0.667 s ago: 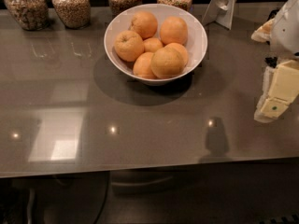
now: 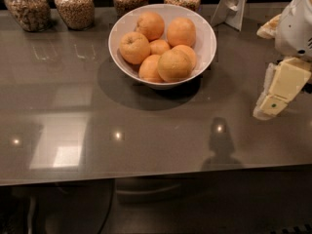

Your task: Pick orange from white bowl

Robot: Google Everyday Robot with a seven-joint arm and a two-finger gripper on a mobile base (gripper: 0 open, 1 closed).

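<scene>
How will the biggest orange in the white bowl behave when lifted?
Round and smooth, the orange may slip or roll. It leans on other oranges in the white bowl, so they may shift. The gripper hangs apart, right of the bowl.

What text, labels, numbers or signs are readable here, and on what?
None readable.
glass jars: no labels show.
white bowl and the oranges in it: no stickers or marks.
gripper, at the right edge of the view: a small green dot, no lettering.
</scene>
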